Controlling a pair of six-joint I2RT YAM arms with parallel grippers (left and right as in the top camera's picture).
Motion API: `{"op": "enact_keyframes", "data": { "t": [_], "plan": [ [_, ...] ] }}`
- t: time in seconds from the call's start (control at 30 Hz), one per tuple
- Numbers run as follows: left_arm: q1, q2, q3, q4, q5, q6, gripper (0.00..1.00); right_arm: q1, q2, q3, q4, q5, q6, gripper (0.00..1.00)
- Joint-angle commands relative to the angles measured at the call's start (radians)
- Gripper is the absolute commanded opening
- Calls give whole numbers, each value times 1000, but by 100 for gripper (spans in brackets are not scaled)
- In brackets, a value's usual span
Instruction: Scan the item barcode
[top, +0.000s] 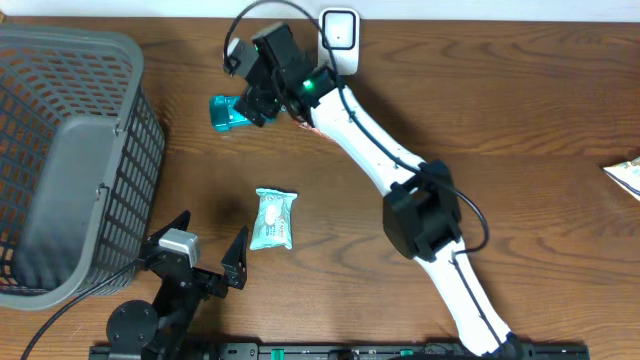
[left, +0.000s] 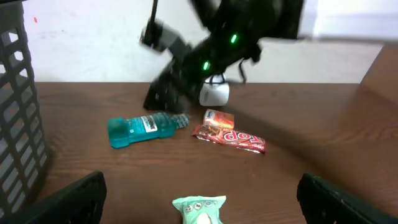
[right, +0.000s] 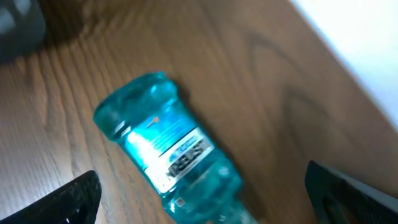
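I am stretching my right arm (top: 370, 150) diagonally from the lower right of the overhead frame up to the upper middle, bending at the elbow partway along and tipping the wrist downward. My right pincer (top: 252, 105) is gaping wide, its fingers (right: 59, 202) showing only at the two lower corners of its wrist view, gripping nothing. My left arm (top: 165, 295) is crouching at the lower left, and my left pincer (top: 214, 228) is gaping just as wide.

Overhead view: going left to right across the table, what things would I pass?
gray basket → teal bottle → pale green packet → white scanner → paper at the right edge
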Motion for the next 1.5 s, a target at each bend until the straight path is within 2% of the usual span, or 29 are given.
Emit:
{"op": "enact_keyframes", "data": {
  "t": [0.0,0.13,0.33,0.53,0.77,0.87,1.1,1.23,1.43,1.47],
  "plan": [
    [-4,-3,-1,1,13,-13,98,-5,52,-15,0,-121,-111,99],
    [-4,-3,-1,1,13,-13,98,-20,71,-15,21,-213,-144,99],
    [-4,-3,-1,1,13,-13,98,-29,114,-15,98,-223,-144,99],
    [-4,-3,-1,1,13,-13,98,-76,203,-15,204,-269,-83,99],
    [-4,-3,-1,1,13,-13,98,-79,231,-15,170,-267,-53,99],
    [-4,-3,-1,1,13,-13,98,-74,231,-15,82,-267,-53,84],
    [-4,-3,-1,1,13,-13,98,-73,227,-6,-49,-266,-61,61],
    [-4,-3,-1,1,13,-13,98,-76,191,-3,-167,-262,-61,54],
    [-4,-3,-1,1,13,-13,98,-79,120,-3,-366,-146,-61,52],
    [-4,-3,-1,1,13,-13,98,-79,102,-3,-449,-112,-61,50]
  ]
}}
